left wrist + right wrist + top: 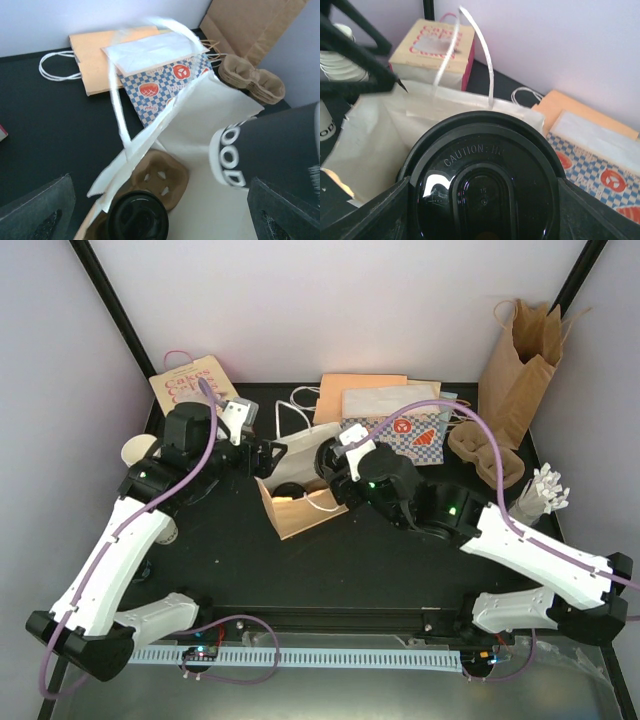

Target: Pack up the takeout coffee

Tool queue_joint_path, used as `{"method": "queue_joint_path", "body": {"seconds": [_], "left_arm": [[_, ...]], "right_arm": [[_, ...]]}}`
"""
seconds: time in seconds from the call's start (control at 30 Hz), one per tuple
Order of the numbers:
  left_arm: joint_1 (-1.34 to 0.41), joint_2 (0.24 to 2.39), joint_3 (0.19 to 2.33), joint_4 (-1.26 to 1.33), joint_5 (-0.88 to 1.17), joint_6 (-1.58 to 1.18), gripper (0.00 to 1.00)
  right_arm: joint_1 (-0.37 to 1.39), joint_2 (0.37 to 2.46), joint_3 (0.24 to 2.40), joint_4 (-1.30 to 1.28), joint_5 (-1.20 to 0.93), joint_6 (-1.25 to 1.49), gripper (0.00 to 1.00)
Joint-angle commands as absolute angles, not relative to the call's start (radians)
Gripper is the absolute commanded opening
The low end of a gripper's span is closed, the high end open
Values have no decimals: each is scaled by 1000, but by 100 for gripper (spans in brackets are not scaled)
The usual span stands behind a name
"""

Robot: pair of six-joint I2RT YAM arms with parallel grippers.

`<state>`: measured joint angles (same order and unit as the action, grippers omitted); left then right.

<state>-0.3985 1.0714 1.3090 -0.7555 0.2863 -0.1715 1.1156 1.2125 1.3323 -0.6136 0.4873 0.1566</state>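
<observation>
The takeout coffee (482,185) fills the right wrist view, its black lid reading CAUTION, and my right gripper (482,210) is shut on it with a finger against each side. This gripper (335,475) holds it at the mouth of the white paper bag (300,515). In the left wrist view the cup (272,145) shows as a dark body with a white lettered band, over the bag's pale inside (220,105). A brown cup carrier (160,177) lies in the bag with another black-lidded cup (137,217) in it. My left gripper (160,212) is open at the bag's left edge (262,455).
A tall brown paper bag (518,365) stands at the back right, with stacked cup carriers (485,455) beside it. Flat bags (375,400) and a checkered bag (420,435) lie behind the white bag. A pink cake box (190,380) and stacked cups (140,450) are at the left.
</observation>
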Motion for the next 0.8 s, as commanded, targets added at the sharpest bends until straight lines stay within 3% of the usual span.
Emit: {"method": "queue_joint_path", "body": {"seconds": [0.0, 0.43, 0.77], "left_arm": [[-390, 1062, 1297, -723, 268, -170, 97], [-387, 1031, 1305, -752, 233, -169, 97], [-386, 1024, 1311, -753, 235, -173, 97]], "right_arm": [[1111, 1203, 1444, -651, 519, 86, 31], [1108, 1081, 1572, -765, 751, 54, 31], [1106, 931, 1390, -989, 816, 282, 32]]}}
